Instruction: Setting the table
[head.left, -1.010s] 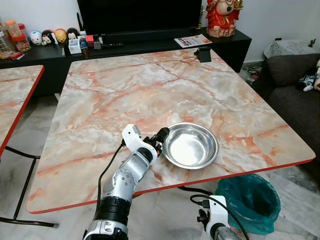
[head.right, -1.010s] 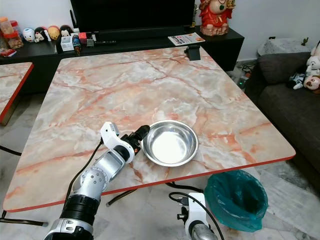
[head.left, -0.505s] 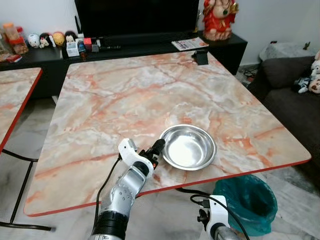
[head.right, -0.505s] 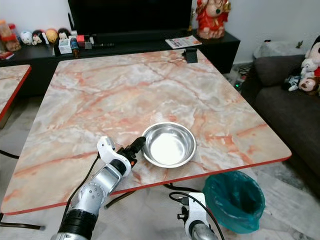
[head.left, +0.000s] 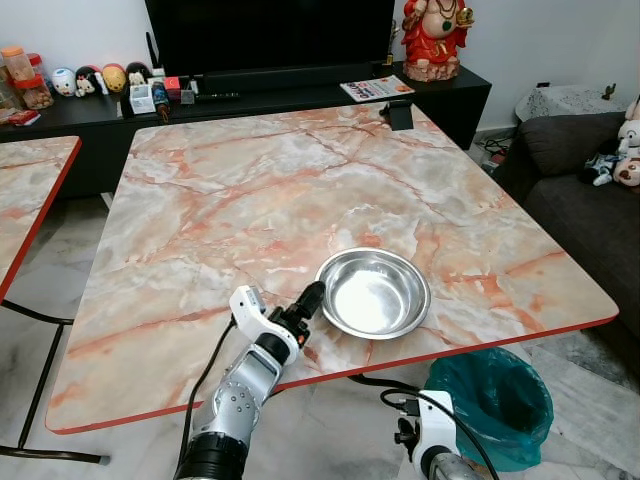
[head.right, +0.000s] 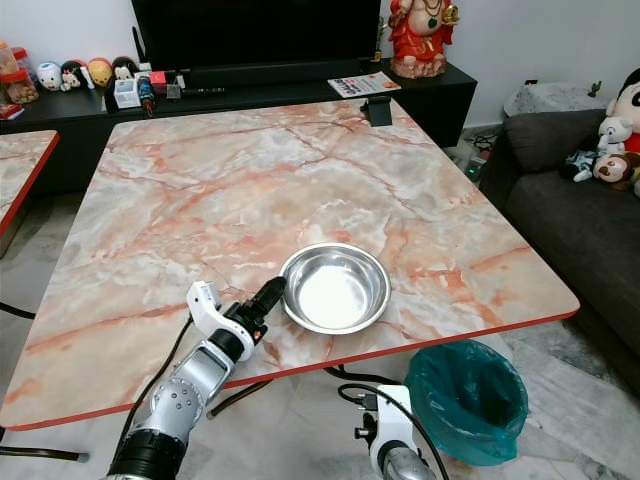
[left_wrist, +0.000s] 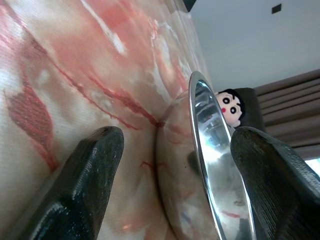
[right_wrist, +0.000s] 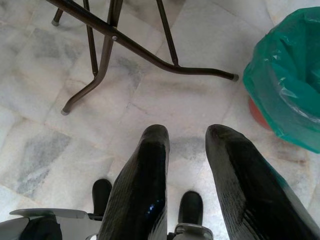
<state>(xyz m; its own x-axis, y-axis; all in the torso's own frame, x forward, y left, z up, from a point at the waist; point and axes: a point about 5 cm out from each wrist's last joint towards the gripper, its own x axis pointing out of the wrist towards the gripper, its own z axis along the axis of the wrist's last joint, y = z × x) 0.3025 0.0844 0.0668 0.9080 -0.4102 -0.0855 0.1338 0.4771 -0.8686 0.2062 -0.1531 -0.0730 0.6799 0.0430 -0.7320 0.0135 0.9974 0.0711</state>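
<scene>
Our left gripper (head.left: 312, 296) is released, fingers spread astride the steel bowl's (head.left: 373, 292) left rim on the table (head.left: 250, 190).

A marble-patterned table (head.left: 250, 180) with a red edge stands on pale tiles (right_wrist: 45, 145). Behind it, a black TV unit (head.left: 90, 120) (cluttered with small figures); a grey sofa (head.right: 590, 215) sits right.

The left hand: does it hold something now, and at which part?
Nothing is held. The left hand is open, its fingers on either side of the bowl rim but not closed on it.
</scene>
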